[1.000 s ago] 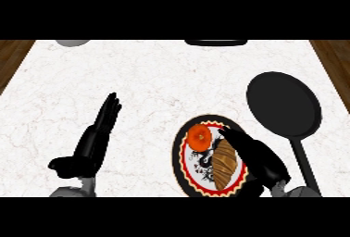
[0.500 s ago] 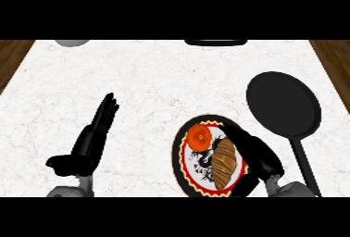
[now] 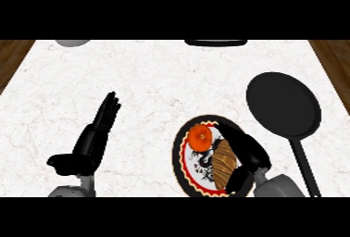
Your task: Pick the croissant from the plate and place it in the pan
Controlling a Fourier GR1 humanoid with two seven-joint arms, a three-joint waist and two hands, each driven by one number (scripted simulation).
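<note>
A brown croissant [image 3: 223, 162] lies on a round patterned plate [image 3: 180, 155] with a dark rim, next to an orange fruit [image 3: 201, 137]. My right hand [image 3: 249, 152] is over the plate's right side. Its fingers curl along the croissant's right flank and its thumb sits at the croissant's near end. The croissant still rests on the plate. A black pan [image 3: 282, 104] stands to the right of the plate, its handle [image 3: 303, 162] running towards me. My left hand [image 3: 96, 139] rests at the left, fingers straight and pointing away, holding nothing.
A grey object [image 3: 71, 42] and a black object [image 3: 215, 42] sit at the counter's far edge. Wooden floor shows past the counter's left and right edges. The pan's handle runs close beside my right wrist.
My right hand has drawn in against the croissant's right side, fingers curling closer round it. The croissant, plate and pan stay in place. My left hand has barely shifted.
</note>
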